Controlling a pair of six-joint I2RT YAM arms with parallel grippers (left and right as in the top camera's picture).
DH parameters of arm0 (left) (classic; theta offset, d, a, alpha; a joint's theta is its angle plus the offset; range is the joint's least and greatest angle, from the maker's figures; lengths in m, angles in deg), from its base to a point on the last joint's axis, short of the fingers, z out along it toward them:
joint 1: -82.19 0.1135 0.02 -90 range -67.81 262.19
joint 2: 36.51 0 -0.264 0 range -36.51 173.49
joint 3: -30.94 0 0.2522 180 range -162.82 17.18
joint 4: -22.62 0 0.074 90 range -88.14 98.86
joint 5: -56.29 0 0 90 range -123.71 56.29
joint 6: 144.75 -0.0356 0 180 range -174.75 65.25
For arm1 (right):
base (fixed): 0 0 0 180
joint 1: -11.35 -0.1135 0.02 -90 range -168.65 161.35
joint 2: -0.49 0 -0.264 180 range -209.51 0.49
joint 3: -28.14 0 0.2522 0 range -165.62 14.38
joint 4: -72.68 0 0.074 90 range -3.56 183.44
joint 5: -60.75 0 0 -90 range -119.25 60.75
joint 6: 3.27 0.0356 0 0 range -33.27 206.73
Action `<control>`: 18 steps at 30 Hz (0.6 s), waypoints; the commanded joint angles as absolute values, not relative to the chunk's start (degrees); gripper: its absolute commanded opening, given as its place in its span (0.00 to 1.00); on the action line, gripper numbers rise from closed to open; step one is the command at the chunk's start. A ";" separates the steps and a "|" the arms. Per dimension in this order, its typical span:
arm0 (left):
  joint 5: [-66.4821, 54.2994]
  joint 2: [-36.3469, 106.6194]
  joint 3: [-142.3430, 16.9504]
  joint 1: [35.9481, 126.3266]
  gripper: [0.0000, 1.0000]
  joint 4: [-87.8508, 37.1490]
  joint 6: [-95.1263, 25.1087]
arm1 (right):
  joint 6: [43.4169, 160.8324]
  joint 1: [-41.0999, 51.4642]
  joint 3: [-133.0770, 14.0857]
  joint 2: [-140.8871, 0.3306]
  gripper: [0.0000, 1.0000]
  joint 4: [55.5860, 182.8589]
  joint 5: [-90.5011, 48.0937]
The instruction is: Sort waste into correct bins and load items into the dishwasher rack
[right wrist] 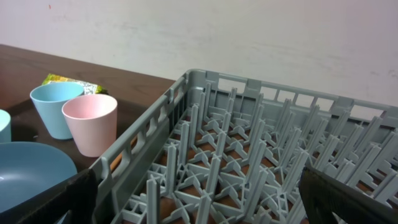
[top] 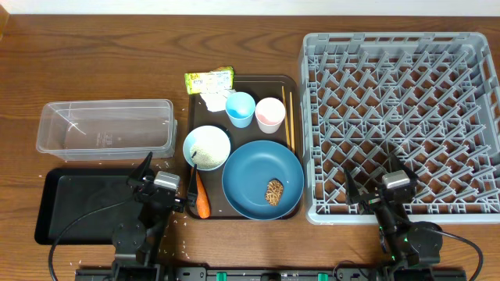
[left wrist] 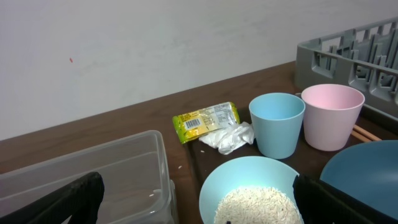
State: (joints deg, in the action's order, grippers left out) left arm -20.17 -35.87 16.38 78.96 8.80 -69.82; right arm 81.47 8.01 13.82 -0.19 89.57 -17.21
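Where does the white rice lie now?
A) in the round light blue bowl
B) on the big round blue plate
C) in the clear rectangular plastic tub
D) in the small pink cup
A: the white rice fills the round light blue bowl, while the big round blue plate holds only a small brown food piece.

Grey rack [top: 398, 117] sitting at right, pegs up; wooden chopsticks [top: 289, 121] lying just left of it. Small blue cup [top: 241, 109] and pink cup [top: 270, 115] standing upright side by side. Green-yellow wrapper [top: 209, 80] lying behind them, crumpled paper [top: 214, 100] touching it. Light blue bowl [top: 186, 145] holding rice [top: 208, 148]. Blue plate [top: 250, 176] carrying brown food piece [top: 274, 192]. Orange carrot [top: 202, 197] lying left of plate. Clear tub [top: 108, 102] sitting far left, black tray [top: 78, 204] before it.
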 commanded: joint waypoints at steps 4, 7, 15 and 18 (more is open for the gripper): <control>-19.42 -35.91 16.95 78.77 0.98 6.13 -69.71 | 80.86 9.56 14.09 -0.17 0.99 89.49 -17.00; -19.42 -35.91 16.95 78.77 0.98 6.13 -69.71 | 80.86 9.56 14.09 -0.17 0.99 89.49 -17.00; -19.84 -35.91 16.95 78.77 0.98 6.13 -69.73 | 80.92 9.54 14.06 -0.17 0.99 89.42 -16.30; -22.03 -35.84 16.95 78.79 0.98 5.92 -69.75 | 80.92 9.54 14.09 -0.17 0.99 89.42 -15.03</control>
